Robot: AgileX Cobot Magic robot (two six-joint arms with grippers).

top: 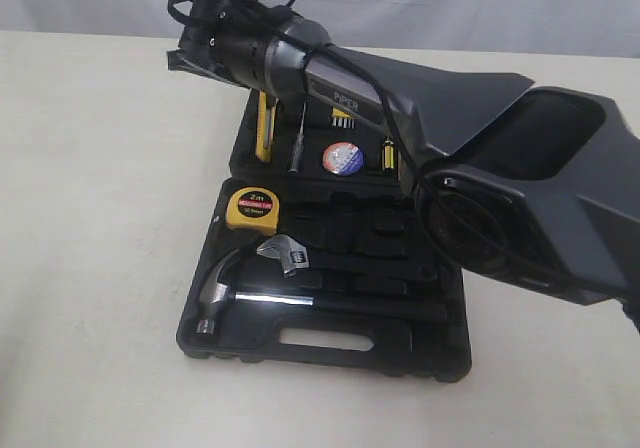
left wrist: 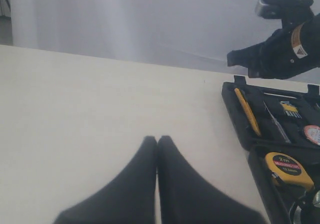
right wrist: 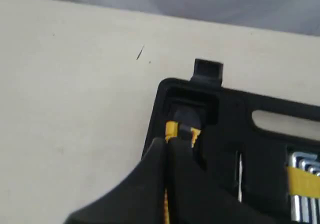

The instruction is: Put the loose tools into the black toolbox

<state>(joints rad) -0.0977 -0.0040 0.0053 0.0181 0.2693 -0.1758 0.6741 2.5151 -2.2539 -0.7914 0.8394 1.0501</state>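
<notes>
**Caution.** The right arm crosses above the toolbox (top: pixel 420 358). A low sweep back across the near half could knock the tape measure (top: pixel 252 209) out of its recess. Farther back, the right end effector (right wrist: pixel 167 143) is fully closed and holds nothing, just above the far end of the knife (top: pixel 264 128). A descent here would likely strike the knife and lever it out.

The left end effector (left wrist: pixel 157 141) is fully closed and empty, over the bare surface (top: pixel 90 218) beside the toolbox. The pliers are not visible.

**Materials.**
- **Toolbox:** matte black moulded plastic, open flat, with shaped recesses.
- **Tape measure:** glossy yellow rounded block.
- **Tape roll** (top: pixel 343 158), far half: small disc with a colourful label.
- **Knife**, far half: slim, smooth yellow-black bar.
</notes>
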